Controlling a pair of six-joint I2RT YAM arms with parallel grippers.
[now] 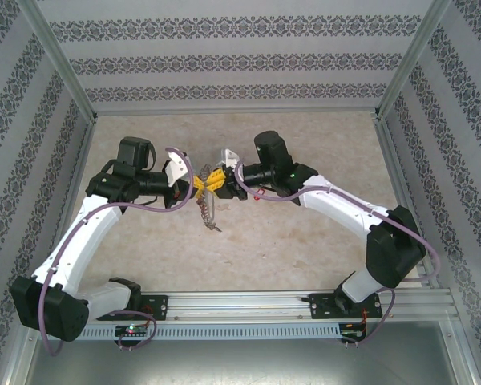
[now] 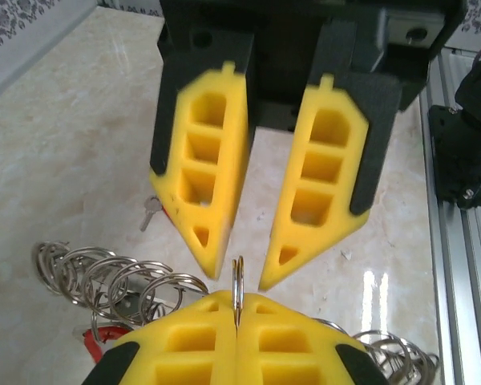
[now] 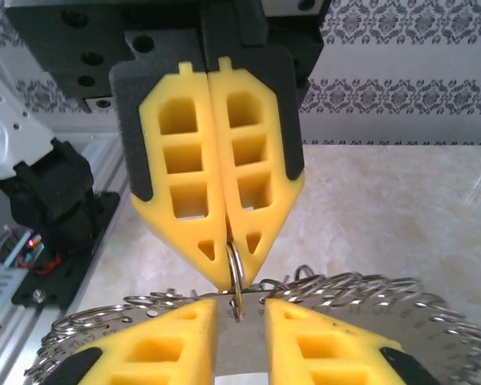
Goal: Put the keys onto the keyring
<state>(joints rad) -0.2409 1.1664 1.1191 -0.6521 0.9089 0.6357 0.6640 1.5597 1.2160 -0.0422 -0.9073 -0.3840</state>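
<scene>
L pincer [image 2: 236, 301] tip-to-tip w/ R pincer [image 2: 240, 279]

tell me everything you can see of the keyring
The keyring looks like a long chain of thin, shiny silvery metal rings linked together. One upright ring is pinched edge-on between the shut tips of the left claw, and the rest sags in loops to both sides. The right claw faces it with jaws apart, straddling that ring without clearly touching it. A red tag shows among the loops. From above, the chain dangles below the claws over the table.
</scene>
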